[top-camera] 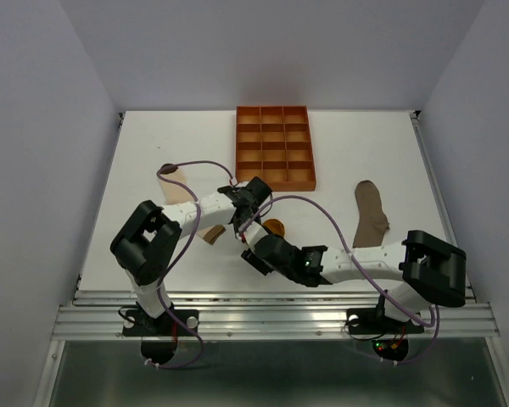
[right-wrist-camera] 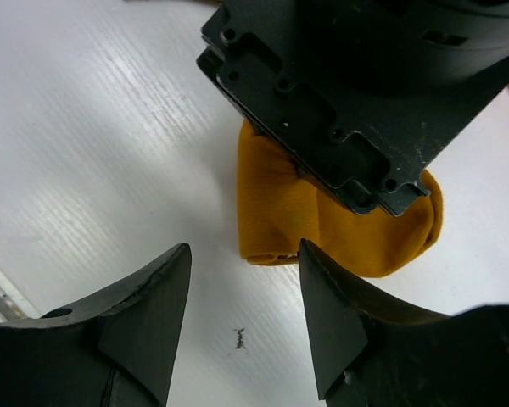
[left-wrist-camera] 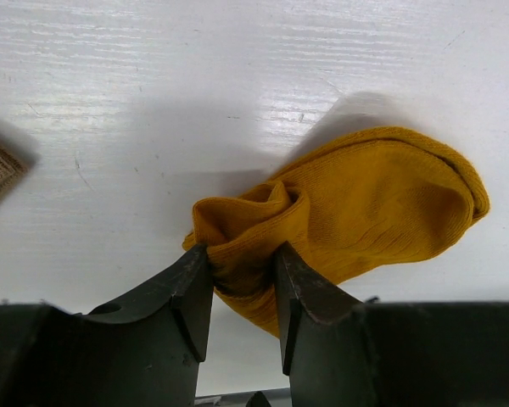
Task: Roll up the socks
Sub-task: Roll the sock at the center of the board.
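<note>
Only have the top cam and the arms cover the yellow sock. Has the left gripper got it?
Observer: Yes, the left gripper is shut on the bunched end of the mustard-yellow sock.
Operator: Right one gripping too?
Observer: No, the right gripper is open with nothing in its jaws; the sock lies just beyond them.
Operator: Rolled yet?
Observer: No. Only the pinched end is crumpled; the far end is curled up in a rounded fold.
</note>
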